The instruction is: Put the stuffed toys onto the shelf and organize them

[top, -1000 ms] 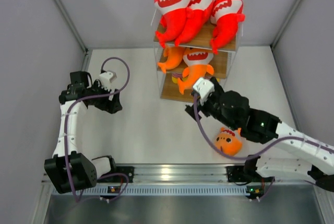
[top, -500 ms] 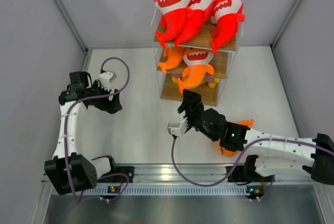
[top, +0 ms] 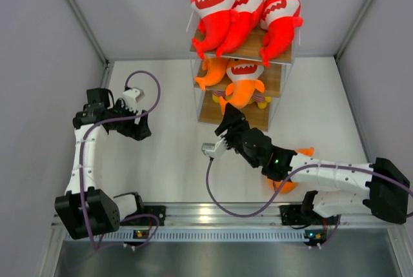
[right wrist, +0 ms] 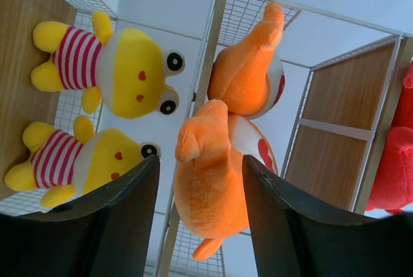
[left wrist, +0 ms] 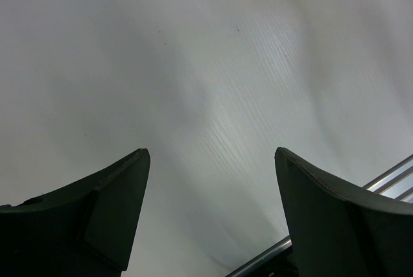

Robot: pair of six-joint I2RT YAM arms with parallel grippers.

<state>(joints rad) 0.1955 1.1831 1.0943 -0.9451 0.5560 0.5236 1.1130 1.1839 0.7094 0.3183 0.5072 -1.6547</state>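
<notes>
The small three-tier shelf of light wooden boards in a thin white wire frame (top: pixel 253 118) stood at the far middle of the white tabletop (top: pixel 174 161). Three red shark-shaped plushes with white toothy mouths (top: pixel 214 7) (top: pixel 243 13) (top: pixel 281 20) lay side by side on its top board, tails hanging over the front edge. On the middle board sat two orange fish plushes with forked tails (top: pixel 213 70) (top: pixel 242 87), the nearer one drooping past the front. Two yellow plush toys in red-and-white striped shirts (right wrist: pixel 129 73) (right wrist: pixel 103 161) were on the tier beside them in the right wrist view (the lowest board in the top view).

The right gripper (top: pixel 227 124) was just in front of the shelf, pointed at the nearer orange fish. Its black fingers (right wrist: pixel 116 219) stood partly apart with that fish framed between them; whether they pressed on it could not be told.

A third orange fish plush (top: pixel 288 185) lay on the table near the front edge, mostly hidden under the right arm, well apart from the shelf.

The left gripper (left wrist: pixel 211 154) hung over bare table on the left side, its fingers wide apart and holding nothing.
</notes>
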